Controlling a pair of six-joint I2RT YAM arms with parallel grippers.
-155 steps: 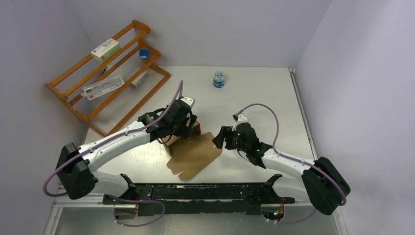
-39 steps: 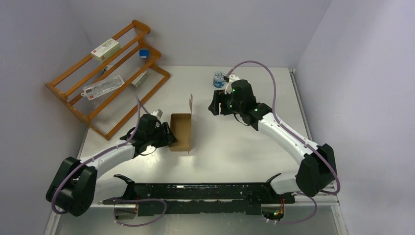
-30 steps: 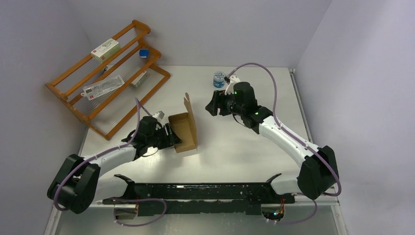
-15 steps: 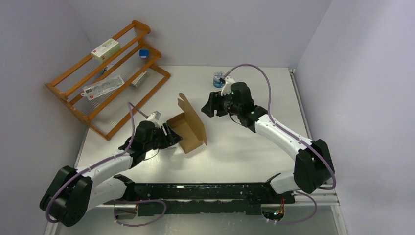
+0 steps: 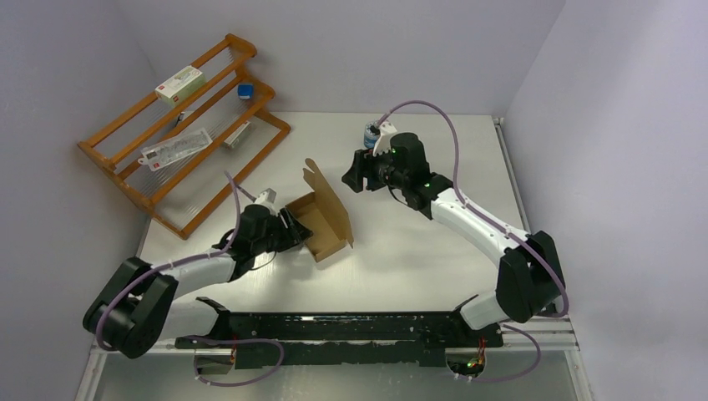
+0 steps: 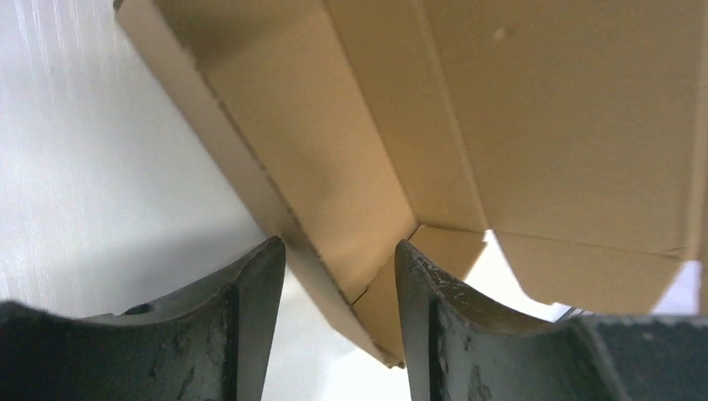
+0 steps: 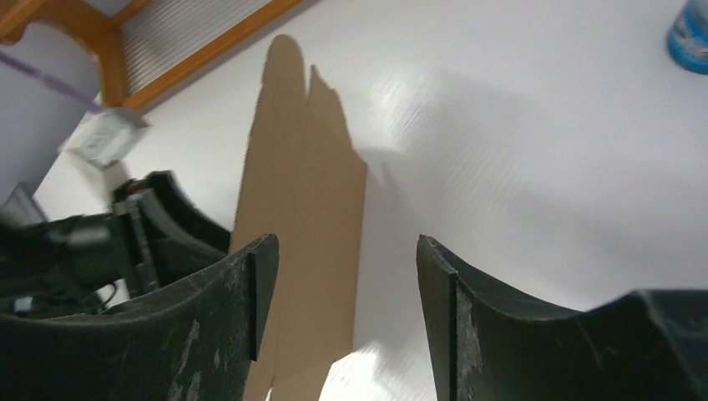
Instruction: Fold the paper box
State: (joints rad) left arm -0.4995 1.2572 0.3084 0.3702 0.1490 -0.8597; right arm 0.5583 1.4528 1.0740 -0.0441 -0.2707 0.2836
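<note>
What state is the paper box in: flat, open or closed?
Open: the paper box has raised walls and its lid flap stands up, unclosed.

A wooden rack (image 5: 237,42) holds a white carton (image 5: 179,84); a blue-capped jar (image 7: 691,25) stands far back.

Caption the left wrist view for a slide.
Left gripper straddles a side wall of the partly folded paper box on the white table.

The top view looks down from above and behind the arm bases, taking in the table (image 5: 417,251) from afar. The left wrist view sits right against the paper box (image 6: 467,117), between its own fingers (image 6: 250,334). The right wrist view looks across the table from farther off, sharing the paper box and the left gripper (image 7: 200,230) with the top view
</note>
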